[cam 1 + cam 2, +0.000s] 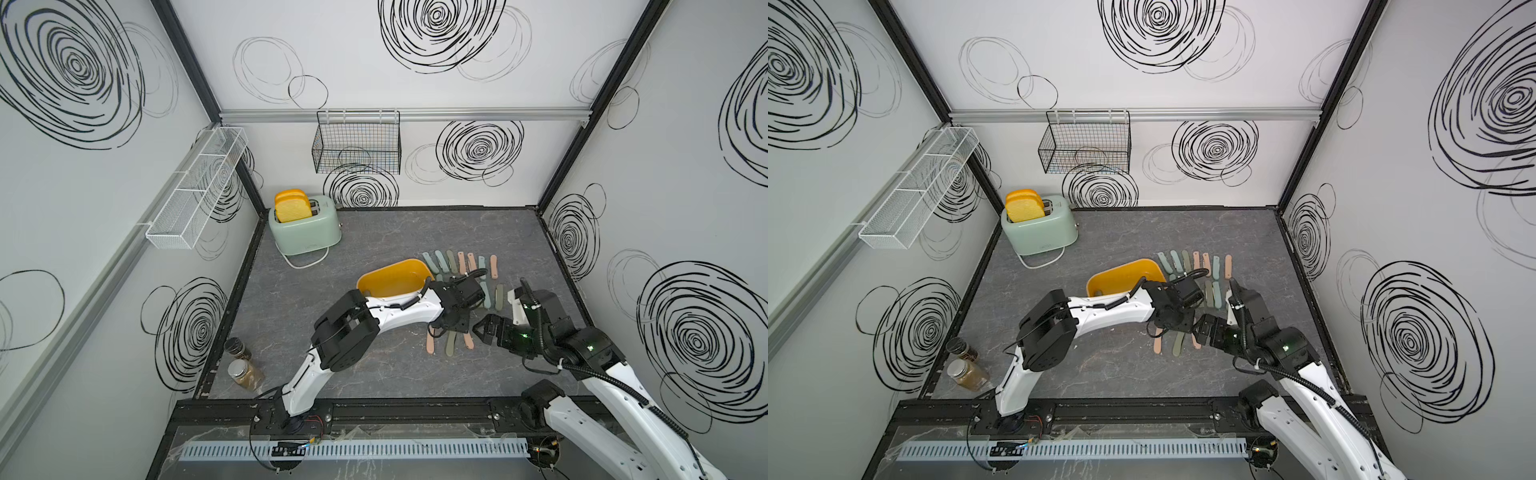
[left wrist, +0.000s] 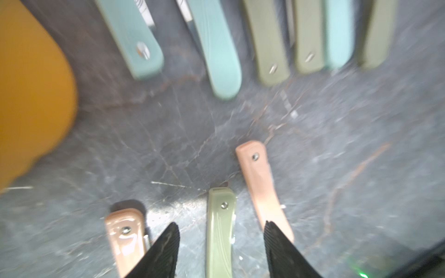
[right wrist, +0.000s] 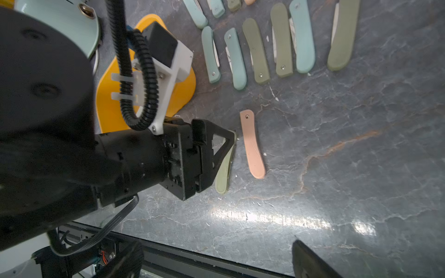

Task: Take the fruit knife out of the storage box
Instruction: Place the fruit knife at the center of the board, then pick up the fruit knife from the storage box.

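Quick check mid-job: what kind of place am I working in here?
Probably a mock kitchen counter inside a robot test booth: a mint toaster holding toast and two spice jars sit on a marble-look tabletop, and the walls are white panels printed with black scribbles.

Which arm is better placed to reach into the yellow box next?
Left. Left gripper, open over the olive knife, is beside the box; the right gripper is farther off, with the left arm between it and the box.
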